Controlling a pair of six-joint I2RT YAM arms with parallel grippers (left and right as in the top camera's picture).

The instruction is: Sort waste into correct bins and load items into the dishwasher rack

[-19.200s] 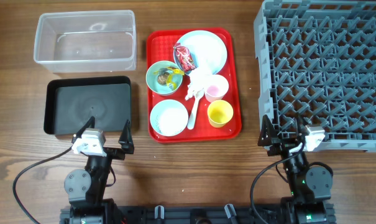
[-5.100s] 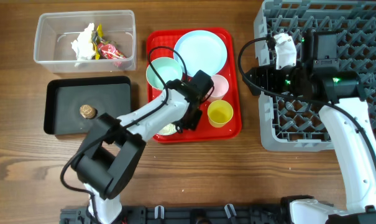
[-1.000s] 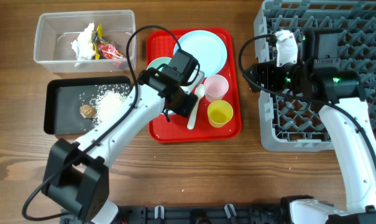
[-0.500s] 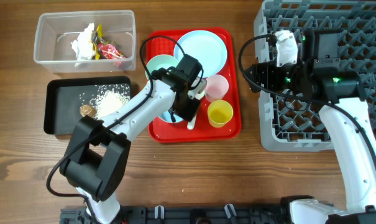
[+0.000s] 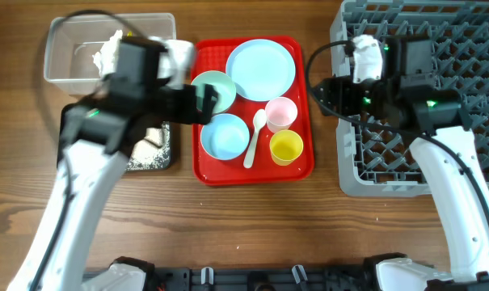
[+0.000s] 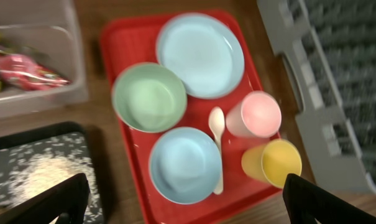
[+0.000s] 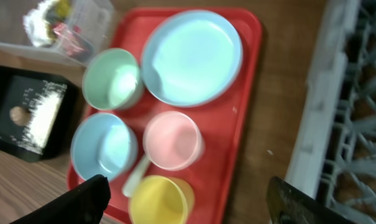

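The red tray [image 5: 305, 166] holds a pale blue plate [image 5: 260, 69], a pale green bowl [image 5: 214, 87], a pale blue bowl [image 5: 225, 136], a white spoon [image 5: 255, 133], a pink cup [image 5: 281, 113] and a yellow cup [image 5: 286, 147]. The clear tub [image 5: 66, 56] holds the tissue [image 5: 107, 50] and a red wrapper [image 6: 26, 65]. Rice [image 6: 41, 177] and the brown piece [image 7: 17, 114] lie in the black tray [image 6: 94, 143]. My left gripper [image 6: 184, 208] is open and empty, high above the tray's left side. My right gripper [image 7: 188, 205] is open and empty between the tray and the grey rack [image 5: 438, 121].
My blurred left arm [image 5: 99, 137] covers most of the black tray in the overhead view. The rack's near wall [image 6: 299, 81] stands just right of the red tray. Bare wooden table [image 5: 252, 226] lies in front of the tray.
My left arm has lifted off the tray and swung back left over the bins. The blue bowl now lies uncovered at the tray's front left. The right arm has barely moved in the last few seconds.
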